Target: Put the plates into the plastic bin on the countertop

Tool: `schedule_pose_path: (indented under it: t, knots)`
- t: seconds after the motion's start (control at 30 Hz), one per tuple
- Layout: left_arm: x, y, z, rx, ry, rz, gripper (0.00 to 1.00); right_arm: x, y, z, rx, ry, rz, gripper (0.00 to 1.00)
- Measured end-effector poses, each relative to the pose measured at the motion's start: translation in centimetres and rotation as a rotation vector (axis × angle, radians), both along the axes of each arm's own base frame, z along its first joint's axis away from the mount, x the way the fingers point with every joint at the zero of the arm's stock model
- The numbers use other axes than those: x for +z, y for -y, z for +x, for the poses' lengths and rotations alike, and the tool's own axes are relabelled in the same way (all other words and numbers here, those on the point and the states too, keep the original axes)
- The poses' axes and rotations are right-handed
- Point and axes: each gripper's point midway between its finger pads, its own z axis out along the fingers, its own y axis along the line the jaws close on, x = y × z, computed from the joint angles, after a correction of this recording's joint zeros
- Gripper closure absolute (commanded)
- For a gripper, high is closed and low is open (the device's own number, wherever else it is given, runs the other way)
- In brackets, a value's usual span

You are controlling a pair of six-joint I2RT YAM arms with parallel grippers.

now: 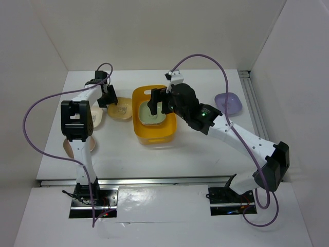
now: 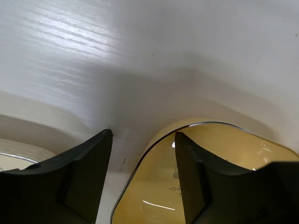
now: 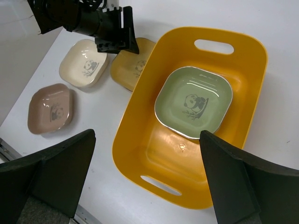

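Hand on left (image 2: 144, 135) gapes astride yellow plate (image 2: 149, 186), perhaps touching it.

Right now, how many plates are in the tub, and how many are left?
Done: one green plate lies in the plastic bin. In hand: nothing held; the open left gripper straddles the rim of the yellow plate, and the open right gripper hangs over the bin. Left: four visible on the countertop: that yellow one, the cream plate, tan plate and lavender plate.
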Motion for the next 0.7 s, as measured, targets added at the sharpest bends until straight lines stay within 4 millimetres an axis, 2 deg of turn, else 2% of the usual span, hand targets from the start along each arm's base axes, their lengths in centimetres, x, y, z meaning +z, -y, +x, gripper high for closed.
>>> schedule_pose_path:
  t: [0.07, 0.13, 0.23, 0.27, 0.33, 0.37, 0.4, 0.53, 0.6, 0.7]
  knots:
    - [-0.2, -0.3, 0.0, 0.020, -0.001, 0.013, 0.34, -0.1, 0.0, 0.0, 0.002, 0.000, 0.000, 0.01]
    - [-0.2, -0.6, 0.1, 0.041, 0.004, 0.019, 0.40, -0.3, 0.0, -0.1, 0.000, -0.003, -0.004, 0.01]
    - [-0.1, -1.0, 0.1, 0.069, 0.007, 0.025, 0.66, -0.7, 0.0, -0.1, 0.001, -0.008, -0.010, 0.01]
    - [-0.1, -1.3, 0.2, 0.080, 0.007, 0.027, 0.68, -0.9, 0.0, -0.1, 0.001, -0.010, -0.011, 0.01]
    - [0.4, -1.7, 0.9, 0.109, 0.023, 0.027, 0.92, -1.2, 0.0, -0.2, 0.000, -0.013, -0.014, 0.01]
    - [0.9, -1.8, 1.9, 0.123, 0.049, 0.019, 0.97, -1.4, 0.0, -0.2, -0.001, -0.016, -0.018, 0.01]
    - [1.7, -1.8, 2.8, 0.129, 0.078, 0.013, 1.00, -1.8, 0.0, -0.2, -0.003, -0.020, -0.022, 0.01]
    - [4.2, -3.3, 5.2, 0.209, 0.140, 0.054, 1.00, -2.6, 0.1, -0.4, -0.006, -0.030, -0.037, 0.01]
    - [4.9, -3.9, 5.1, 0.262, 0.142, 0.073, 1.00, -2.6, 0.2, -0.3, -0.013, -0.028, -0.038, 0.01]
    - [6.4, -4.8, 3.5, 0.349, 0.145, 0.096, 1.00, -2.5, 0.3, -0.2, -0.026, -0.023, -0.036, 0.01]
